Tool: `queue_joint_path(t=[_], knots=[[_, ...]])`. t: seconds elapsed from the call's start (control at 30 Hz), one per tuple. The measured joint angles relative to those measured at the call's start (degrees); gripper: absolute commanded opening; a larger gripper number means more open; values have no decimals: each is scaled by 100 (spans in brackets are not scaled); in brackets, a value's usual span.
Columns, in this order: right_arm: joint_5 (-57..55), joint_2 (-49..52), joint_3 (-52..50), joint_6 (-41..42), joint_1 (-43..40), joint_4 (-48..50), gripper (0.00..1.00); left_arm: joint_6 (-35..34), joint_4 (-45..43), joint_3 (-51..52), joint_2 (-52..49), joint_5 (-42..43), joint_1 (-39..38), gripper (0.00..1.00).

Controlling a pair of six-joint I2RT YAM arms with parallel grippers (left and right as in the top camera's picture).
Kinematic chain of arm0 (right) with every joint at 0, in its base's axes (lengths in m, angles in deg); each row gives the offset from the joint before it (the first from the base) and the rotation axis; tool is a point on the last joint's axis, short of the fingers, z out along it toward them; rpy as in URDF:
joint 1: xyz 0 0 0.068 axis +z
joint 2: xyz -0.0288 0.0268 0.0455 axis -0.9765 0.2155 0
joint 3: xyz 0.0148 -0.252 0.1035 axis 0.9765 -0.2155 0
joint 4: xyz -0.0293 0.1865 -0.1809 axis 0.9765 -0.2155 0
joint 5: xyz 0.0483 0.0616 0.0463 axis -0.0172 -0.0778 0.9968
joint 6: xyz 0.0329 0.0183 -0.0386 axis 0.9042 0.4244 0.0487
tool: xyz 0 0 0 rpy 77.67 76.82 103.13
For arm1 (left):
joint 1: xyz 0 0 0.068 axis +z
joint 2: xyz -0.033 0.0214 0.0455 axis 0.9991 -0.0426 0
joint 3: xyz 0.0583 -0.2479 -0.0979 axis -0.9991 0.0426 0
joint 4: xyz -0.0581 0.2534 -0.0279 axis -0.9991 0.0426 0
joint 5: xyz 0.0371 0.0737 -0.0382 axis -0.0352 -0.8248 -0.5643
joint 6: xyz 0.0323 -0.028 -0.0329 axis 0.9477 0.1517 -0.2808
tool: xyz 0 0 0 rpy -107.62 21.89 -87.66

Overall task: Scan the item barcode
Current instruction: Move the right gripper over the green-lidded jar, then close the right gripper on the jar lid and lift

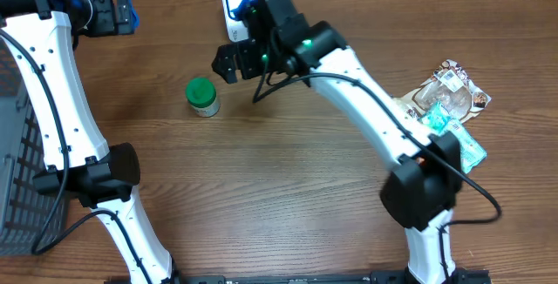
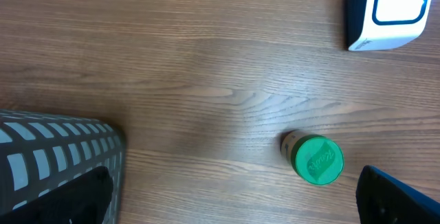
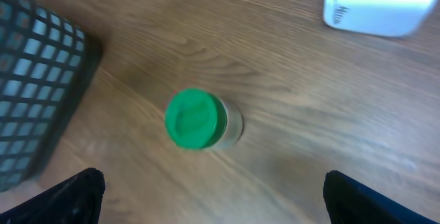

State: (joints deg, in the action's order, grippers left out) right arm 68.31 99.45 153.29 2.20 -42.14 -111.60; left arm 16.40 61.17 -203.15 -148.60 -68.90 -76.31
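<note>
My right end effector (image 1: pixel 231 62) hangs beside the scanner (image 1: pixel 238 10), fingers spread and empty, while the green-capped jar (image 3: pixel 196 119) stands free on the tabletop (image 1: pixel 288 171) near that scanner; pickup seems next: descend, straddle it, close.

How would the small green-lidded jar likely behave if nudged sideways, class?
The green-lidded jar stands upright on the smooth wooden table, so it would probably slide, or tip if pushed near the lid. Once on its side, its round body would likely roll.
</note>
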Motion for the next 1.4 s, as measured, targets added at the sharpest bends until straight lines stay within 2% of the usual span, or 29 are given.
queue_joint_path(t=[0.27, 0.57, 0.83, 1.07, 1.2, 1.4], knots=[[-361, 859, 7, -527, 555, 765, 100, 0, 0, 0, 0, 0, 0, 100], [-549, 1128, 9, -640, 905, 1523, 100, 0, 0, 0, 0, 0, 0, 100], [-1150, 1381, 20, -699, 909, 1757, 100, 0, 0, 0, 0, 0, 0, 100], [-1226, 1646, 20, -713, 931, 1786, 100, 0, 0, 0, 0, 0, -68, 99], [-1169, 1663, 20, -894, 979, 1784, 92, 0, 0, 0, 0, 0, -76, 100], [-1145, 1663, 20, -1106, 1075, 1781, 71, 0, 0, 0, 0, 0, -76, 100]])
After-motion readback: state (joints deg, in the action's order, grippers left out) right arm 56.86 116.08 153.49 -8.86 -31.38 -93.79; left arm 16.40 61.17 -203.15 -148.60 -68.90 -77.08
